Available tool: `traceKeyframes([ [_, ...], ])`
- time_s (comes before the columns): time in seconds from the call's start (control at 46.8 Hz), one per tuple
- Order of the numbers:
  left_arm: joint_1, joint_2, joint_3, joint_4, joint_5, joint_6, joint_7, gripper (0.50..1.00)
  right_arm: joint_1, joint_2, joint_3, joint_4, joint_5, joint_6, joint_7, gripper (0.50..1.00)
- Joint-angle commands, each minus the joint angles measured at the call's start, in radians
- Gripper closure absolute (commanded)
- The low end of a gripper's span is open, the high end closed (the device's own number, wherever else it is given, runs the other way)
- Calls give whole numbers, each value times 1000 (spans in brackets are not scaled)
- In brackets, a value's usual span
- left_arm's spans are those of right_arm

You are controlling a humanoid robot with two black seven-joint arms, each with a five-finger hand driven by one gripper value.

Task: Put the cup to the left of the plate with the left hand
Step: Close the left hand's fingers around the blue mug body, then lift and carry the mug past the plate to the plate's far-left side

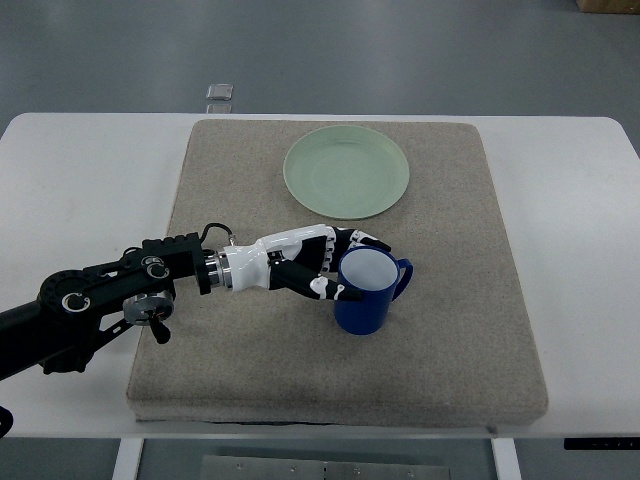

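Note:
A blue cup [366, 291] with a white inside stands upright on the grey mat, its handle pointing right. A pale green plate [346, 171] lies on the mat at the back, above the cup. My left hand [335, 266] reaches in from the left and its fingers curl around the cup's left side and rim. The cup sits in front of the plate, slightly to the right of its centre. The right arm does not show.
The grey mat [250, 180] covers most of the white table [80, 170]. A small grey object [220, 93] lies on the floor past the table's far edge. My left forearm [110, 295] crosses the mat's left edge.

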Motion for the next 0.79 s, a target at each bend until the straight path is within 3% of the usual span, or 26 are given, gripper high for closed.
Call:
traceKeyframes([
  [0.0,0,0,-2,-1,-4,3,0,754,0,0,0,0,0,1,0,566],
  [0.342,-3,0,-7,1,-6,15,-2,870,0,0,0,0,0,1,0,566],
  [0.769,-24,15,-133,15,-6,216,-2,870,0,0,0,0,0,1,0,566],
])
